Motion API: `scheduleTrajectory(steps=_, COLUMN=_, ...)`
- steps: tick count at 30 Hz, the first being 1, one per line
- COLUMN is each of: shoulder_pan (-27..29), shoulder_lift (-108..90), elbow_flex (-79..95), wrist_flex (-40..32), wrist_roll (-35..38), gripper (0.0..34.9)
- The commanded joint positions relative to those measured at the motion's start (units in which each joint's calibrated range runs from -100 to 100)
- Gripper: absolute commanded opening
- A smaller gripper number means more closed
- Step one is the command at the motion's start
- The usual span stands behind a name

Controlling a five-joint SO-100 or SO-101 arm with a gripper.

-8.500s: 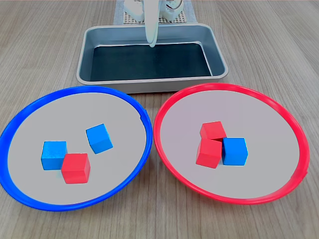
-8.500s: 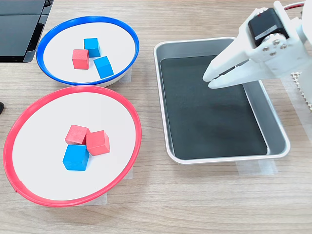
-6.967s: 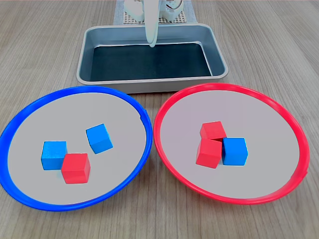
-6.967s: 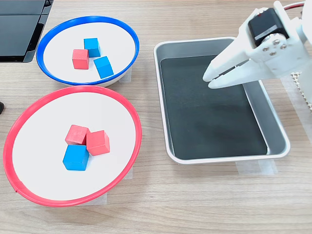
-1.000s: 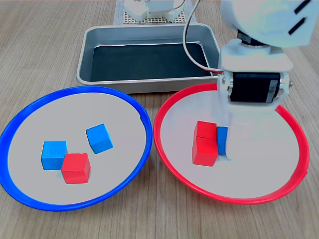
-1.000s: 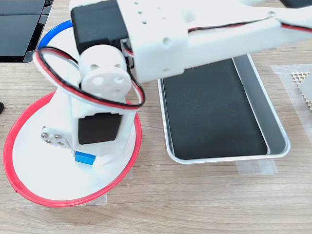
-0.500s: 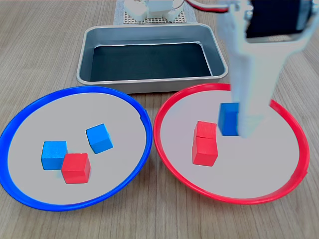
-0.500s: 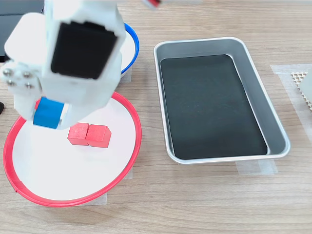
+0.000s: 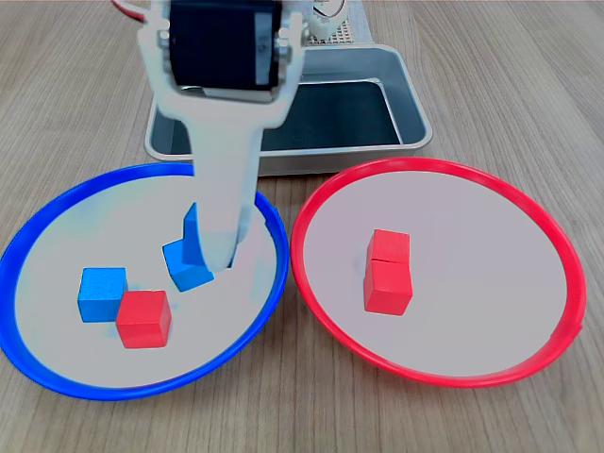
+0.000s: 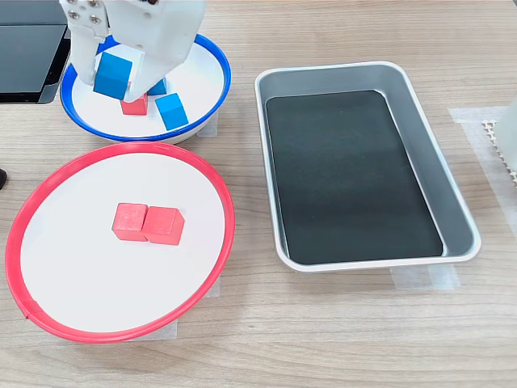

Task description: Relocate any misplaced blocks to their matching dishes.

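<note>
Over the blue-rimmed plate (image 9: 38, 236) (image 10: 212, 56), the gripper (image 9: 209, 247) (image 10: 121, 77) is closed on a blue cube (image 9: 192, 234) (image 10: 112, 75), pinching it between its white fingers. That cube looks held clear of the plate's pale floor, above the other blocks lying there.

On this plate in the first exterior view lie a second blue cube (image 9: 185, 269) just under the held one, a third blue cube (image 9: 102, 293) toward the plate's left edge, and a red cube (image 9: 143, 318) touching that third cube at its lower right. In the second exterior view the red cube (image 10: 135, 105) peeks out below the gripper, with one blue cube (image 10: 170, 111) beside it toward the plate's lower edge; the remaining blue cube is mostly hidden behind the gripper.

The red-rimmed plate (image 9: 311, 293) (image 10: 24, 234) sits beside the blue-rimmed one on the wooden tabletop (image 9: 75, 75) (image 10: 339, 339). Near its middle two red cubes (image 9: 387, 272) (image 10: 148, 224) rest touching each other. A silver tray (image 9: 411, 104) (image 10: 452, 202) with a dark bottom stands near both plates.
</note>
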Motion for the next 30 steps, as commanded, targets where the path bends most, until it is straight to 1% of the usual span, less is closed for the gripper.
scheduleTrajectory(steps=1, shoulder_pan=1.81, shoulder_lift=-3.27, elbow_flex=1.56, wrist_flex=-1.79, wrist_roll=0.54, gripper=0.4)
scheduleTrajectory(steps=6, shoulder_pan=1.91, shoulder_lift=-2.33, elbow_flex=5.57, wrist_flex=-5.34, wrist_roll=0.78, gripper=0.4)
scheduleTrajectory(steps=10, shoulder_pan=1.53, shoulder_lift=-0.71, elbow_flex=6.29, wrist_flex=-6.83, wrist_roll=0.88, gripper=0.4)
scheduleTrajectory(steps=18, shoulder_pan=0.49, shoulder_lift=1.34, elbow_flex=6.48, wrist_flex=-7.73, wrist_roll=2.1, gripper=0.4)
scheduleTrajectory(steps=21, shoulder_pan=0.02, shoulder_lift=1.34, elbow_flex=7.2, wrist_flex=-7.82, wrist_roll=3.22, gripper=1.2)
scheduleTrajectory(steps=23, shoulder_pan=-0.26, shoulder_lift=1.34, elbow_flex=7.48, wrist_flex=-7.65, wrist_roll=3.96, gripper=2.7)
scheduleTrajectory(steps=26, shoulder_pan=-0.73, shoulder_lift=1.34, elbow_flex=7.29, wrist_flex=-6.17, wrist_roll=4.59, gripper=7.2)
scheduleTrajectory(steps=30, shoulder_pan=-0.92, shoulder_lift=1.08, elbow_flex=7.29, wrist_flex=-4.76, wrist_roll=4.98, gripper=11.1)
